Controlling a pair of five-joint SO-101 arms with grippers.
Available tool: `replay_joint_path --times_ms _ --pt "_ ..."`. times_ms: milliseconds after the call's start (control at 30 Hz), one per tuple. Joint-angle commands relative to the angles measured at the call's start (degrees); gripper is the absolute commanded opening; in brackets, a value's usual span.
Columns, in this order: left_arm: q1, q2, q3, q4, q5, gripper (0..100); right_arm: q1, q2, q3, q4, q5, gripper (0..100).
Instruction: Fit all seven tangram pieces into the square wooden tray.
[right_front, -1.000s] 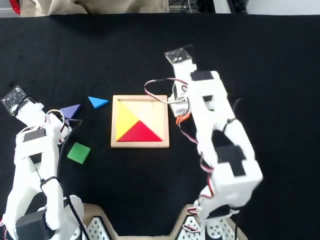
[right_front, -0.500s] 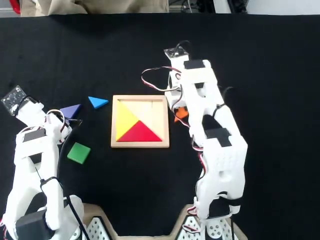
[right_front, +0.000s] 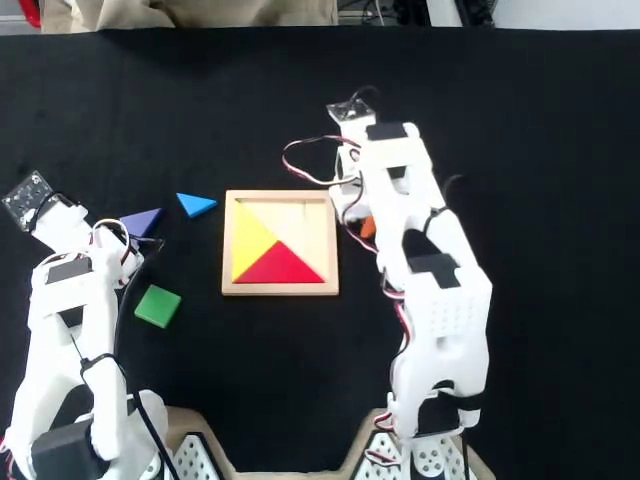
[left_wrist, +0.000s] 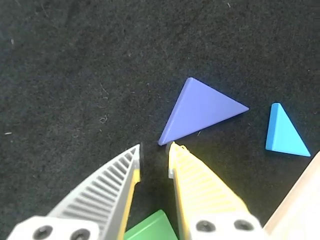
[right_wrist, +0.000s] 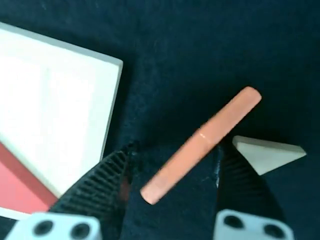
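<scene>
Right gripper (right_wrist: 175, 150): jaws are part open around the orange piece (right_wrist: 200, 145), which sits slantwise across the gap, edge-on, just off the tray (right_front: 280, 290) on its right side. The tray holds a yellow triangle (right_front: 248, 240) and a red triangle (right_front: 283, 265), and its upper and right part is bare wood. To do this step well: carry the piece over that bare corner, level it flat and square its edges to the rim before letting go, or a skewed piece could ride up on the rim. The high view alone gives the tray layout. The left wrist view adds detail: left gripper (left_wrist: 155, 147), jaws a narrow gap apart, holding nothing, tips just beside the purple triangle (left_wrist: 200, 110), with the blue triangle (left_wrist: 284, 131) and green square (left_wrist: 150, 227) loose on the bench (right_front: 500, 120).
</scene>
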Motion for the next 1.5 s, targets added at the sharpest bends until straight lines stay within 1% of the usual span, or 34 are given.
replay_joint_path --times_ms 0,167,267,367,433,533,633,767,867,1033,1133,1200,1333,1467 --pt "0.66 -1.76 -0.48 -1.14 -0.70 11 0.09 2.24 -2.42 -0.18 -0.18 24.0" --pt "0.66 -1.76 -0.48 -1.14 -0.70 11 0.18 4.79 -6.29 2.20 -0.09 22.6" --pt "0.66 -1.76 -0.48 -1.14 -0.70 11 0.79 4.53 -8.84 2.73 -0.09 15.5" --pt "0.66 -1.76 -0.48 -1.14 -0.70 11 1.85 4.70 -10.86 2.37 0.09 11.5" --pt "0.66 -1.76 -0.48 -1.14 -0.70 11 2.29 4.88 -11.21 2.37 2.46 8.4" --pt "0.66 -1.76 -0.48 -1.14 -0.70 11 2.29 4.79 -11.21 2.73 5.01 0.8" --pt "1.54 -1.76 -0.40 -1.14 -0.79 11 2.37 3.65 -11.74 4.13 5.10 1.1" --pt "1.80 -1.76 -0.31 -1.14 -2.46 11 3.34 -1.98 -10.42 6.33 5.19 1.1" --pt "1.80 -1.76 -0.31 -1.14 -2.55 11 3.08 -8.31 -7.60 7.82 7.30 1.1" --pt "1.80 -1.76 -0.31 -1.14 -2.64 11 4.40 -22.20 0.22 6.59 10.11 1.1" --pt "1.80 -1.76 -0.31 -1.14 -2.64 11 5.27 -28.26 5.93 5.63 15.03 1.1" --pt "1.80 -1.76 -0.31 -1.14 -2.64 11 5.36 -29.67 10.86 4.57 18.02 1.1" --pt "1.80 -1.76 -0.31 -1.14 -2.64 11 4.66 -28.35 20.53 -1.93 18.20 1.1" --pt "1.80 -1.76 -0.22 -1.14 -2.73 11 6.07 -26.33 27.12 -7.30 14.77 1.1"
